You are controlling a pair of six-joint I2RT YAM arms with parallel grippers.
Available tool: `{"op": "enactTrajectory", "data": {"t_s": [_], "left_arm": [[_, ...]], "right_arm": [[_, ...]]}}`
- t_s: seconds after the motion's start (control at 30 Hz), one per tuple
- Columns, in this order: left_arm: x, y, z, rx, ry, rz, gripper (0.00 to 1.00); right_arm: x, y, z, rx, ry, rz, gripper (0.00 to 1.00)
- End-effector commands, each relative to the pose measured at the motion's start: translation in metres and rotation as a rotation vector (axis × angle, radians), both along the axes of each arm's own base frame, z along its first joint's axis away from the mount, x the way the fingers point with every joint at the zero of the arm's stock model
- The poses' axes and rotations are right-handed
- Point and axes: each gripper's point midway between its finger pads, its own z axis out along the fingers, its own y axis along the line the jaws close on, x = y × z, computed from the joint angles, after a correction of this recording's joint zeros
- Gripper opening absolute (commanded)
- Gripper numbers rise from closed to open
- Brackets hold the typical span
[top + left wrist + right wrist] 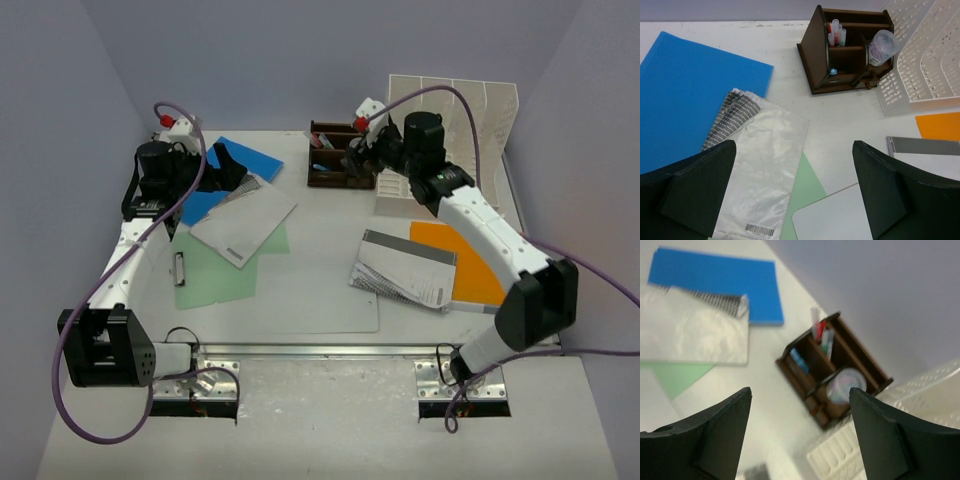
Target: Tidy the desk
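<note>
Top view, counter: the white counter point(320, 215) carries everything. Papers lie loose on both halves, so by my judgement most of the sorting is not yet done.
Top view, left side: the left tool point(225, 172) hangs over the blue folder point(250, 160) and the plastic-sleeved notebook point(245, 220). They overlap, so the pile probably needs pulling apart.
Top view, right side: the right tool point(355, 155) is at the brown pen organizer point(335, 165), beside the white file rack point(450, 115). The orange folder point(470, 265) and grey booklets point(405, 265) lie flat near that arm, likely meant for the rack's slots.
Left wrist, tool: the left tool point(792, 150) has its jaws spread wide with nothing between them. Under the gap the sleeve laps over a green sheet point(807, 190).
Left wrist, organizer: pens stand upright in their compartments, and a clear tub point(882, 45) sits in one compartment.
Right wrist, tool: the right tool point(800, 395) has its fingers parted and empty. It is poised over the organizer with the tub under the gap, and the picture is blurred.
</note>
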Motion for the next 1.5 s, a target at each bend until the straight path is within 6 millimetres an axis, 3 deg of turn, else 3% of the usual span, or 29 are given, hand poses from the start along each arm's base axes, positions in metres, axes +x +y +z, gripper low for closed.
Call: {"op": "enactTrajectory", "data": {"t_s": [0.0,0.13,0.3,0.57,0.9,1.0,1.1,1.23,1.3,1.4,1.47], "left_arm": [[-0.005,0.005,0.017,0.017,-0.058,0.016,1.00],[-0.010,0.005,0.017,0.017,-0.058,0.023,1.00],[-0.015,0.007,0.016,0.016,-0.052,0.035,1.00],[-0.018,0.011,0.013,0.020,-0.036,0.066,1.00],[-0.012,0.013,0.017,-0.004,-0.026,0.087,1.00],[-0.011,0.013,0.018,-0.005,-0.030,0.090,1.00],[-0.011,0.013,0.019,-0.001,-0.031,0.090,1.00],[-0.011,0.012,0.020,0.009,-0.037,0.080,1.00],[-0.011,0.010,0.020,0.006,-0.037,0.068,1.00],[-0.012,0.002,0.022,0.013,-0.048,0.033,1.00],[-0.014,-0.011,0.024,0.031,-0.068,-0.022,1.00]], "right_arm": [[-0.092,-0.040,-0.117,-0.306,0.329,0.007,0.83],[-0.147,-0.071,-0.170,-0.385,0.378,-0.112,0.88],[-0.176,-0.101,-0.215,-0.420,0.431,-0.229,0.89],[-0.194,-0.110,-0.254,-0.479,0.408,-0.219,0.90],[-0.183,-0.111,-0.290,-0.567,0.338,-0.222,0.90],[-0.187,-0.112,-0.302,-0.598,0.321,-0.203,0.77],[-0.194,-0.118,-0.315,-0.628,0.347,-0.194,0.44],[-0.206,-0.112,-0.312,-0.589,0.411,-0.167,0.10],[-0.206,-0.102,-0.293,-0.517,0.412,-0.155,0.01],[-0.207,-0.082,-0.259,-0.411,0.429,-0.083,0.00],[-0.203,-0.070,-0.221,-0.308,0.411,-0.033,0.00]]}}
